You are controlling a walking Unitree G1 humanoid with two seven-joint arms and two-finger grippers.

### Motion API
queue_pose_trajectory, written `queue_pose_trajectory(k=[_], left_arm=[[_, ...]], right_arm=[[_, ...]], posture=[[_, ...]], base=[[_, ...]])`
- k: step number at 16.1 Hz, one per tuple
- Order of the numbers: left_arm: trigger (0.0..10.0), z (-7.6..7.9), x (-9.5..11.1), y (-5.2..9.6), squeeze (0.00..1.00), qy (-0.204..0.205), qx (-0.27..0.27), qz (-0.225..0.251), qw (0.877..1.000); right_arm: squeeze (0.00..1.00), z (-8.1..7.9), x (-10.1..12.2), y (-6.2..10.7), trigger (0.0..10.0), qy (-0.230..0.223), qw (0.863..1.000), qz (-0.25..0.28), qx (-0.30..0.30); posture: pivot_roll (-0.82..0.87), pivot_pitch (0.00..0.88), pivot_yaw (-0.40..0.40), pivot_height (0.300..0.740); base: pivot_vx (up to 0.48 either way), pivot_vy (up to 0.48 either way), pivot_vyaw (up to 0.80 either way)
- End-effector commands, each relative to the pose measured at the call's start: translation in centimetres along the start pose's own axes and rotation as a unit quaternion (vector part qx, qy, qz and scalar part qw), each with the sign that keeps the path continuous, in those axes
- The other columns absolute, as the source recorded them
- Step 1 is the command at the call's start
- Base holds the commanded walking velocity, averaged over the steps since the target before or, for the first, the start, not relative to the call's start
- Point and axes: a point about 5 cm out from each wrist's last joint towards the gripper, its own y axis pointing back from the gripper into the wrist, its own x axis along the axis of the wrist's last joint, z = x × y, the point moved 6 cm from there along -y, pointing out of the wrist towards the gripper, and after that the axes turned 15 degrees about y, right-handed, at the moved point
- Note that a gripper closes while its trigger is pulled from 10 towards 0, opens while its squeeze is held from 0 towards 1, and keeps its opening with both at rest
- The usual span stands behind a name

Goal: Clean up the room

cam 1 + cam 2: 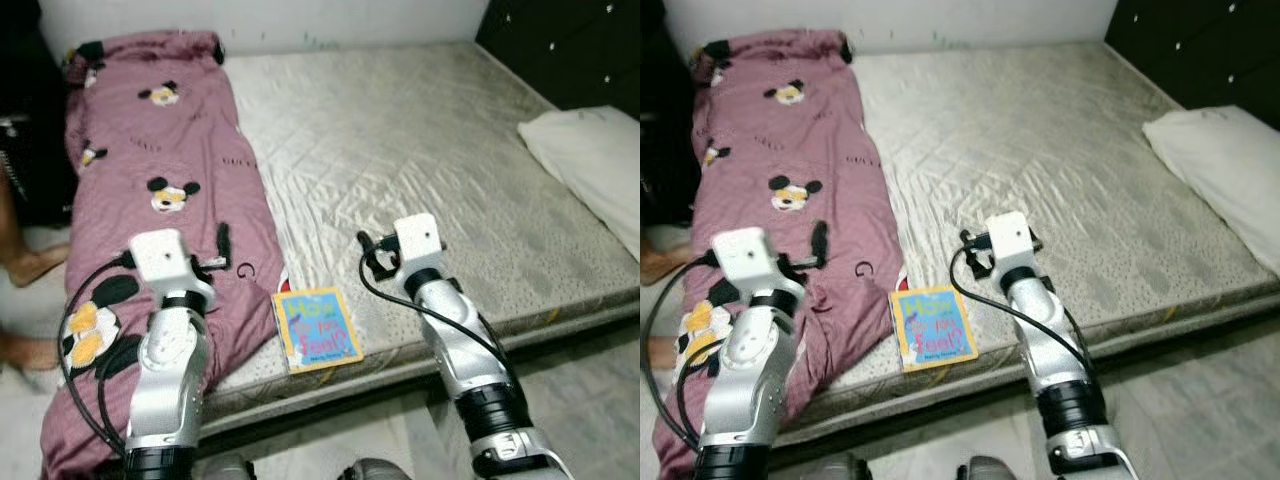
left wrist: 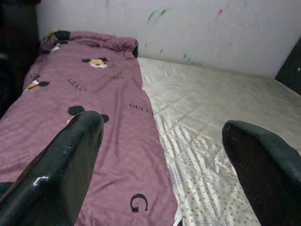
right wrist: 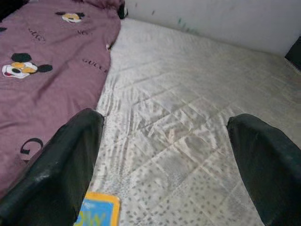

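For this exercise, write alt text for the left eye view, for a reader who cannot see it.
Two silver robot arms reach over a bare grey mattress, left end effector above a maroon cartoon-mouse blanket, right end effector open beside a small colourful book near the mattress edge. A white pillow lies far right.

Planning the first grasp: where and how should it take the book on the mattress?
Probably by the near edge of the book. It lies flat near the front edge of the mattress, beside the purple blanket, so a pinch from above finds little to bite on. The open right gripper could come in low from the robot's side, perhaps after dragging the book so it overhangs the edge.
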Motion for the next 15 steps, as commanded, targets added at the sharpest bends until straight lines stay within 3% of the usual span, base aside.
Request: queue_pose_trajectory(k=[1,3,8,15], left_arm=[[10.0,0.0,0.4,0.0,0.00,-0.002,-0.001,0.002,1.000],[10.0,-0.1,0.2,0.0,0.00,-0.008,0.003,-0.001,1.000],[10.0,-1.1,0.3,0.0,0.00,-0.012,0.026,-0.006,1.000],[10.0,-1.1,0.1,0.1,0.00,-0.014,0.028,-0.009,0.999]], right_arm=[[0.00,0.3,0.7,0.0,10.0,0.002,1.000,0.011,-0.005],[0.00,0.3,0.4,0.0,10.0,0.001,1.000,0.006,-0.007],[0.00,0.0,0.3,-0.5,10.0,-0.023,1.000,-0.004,-0.008],[0.00,0.1,-0.2,-0.5,10.0,-0.023,1.000,-0.016,-0.010]], posture=[[-0.06,0.000,-0.049,0.740],[-0.06,0.000,-0.049,0.740],[-0.03,0.000,-0.058,0.740],[-0.04,0.000,-0.056,0.740]], base=[[0.000,0.000,0.43],[0.000,0.000,0.53],[0.000,0.000,0.00],[0.000,0.000,-0.76]])
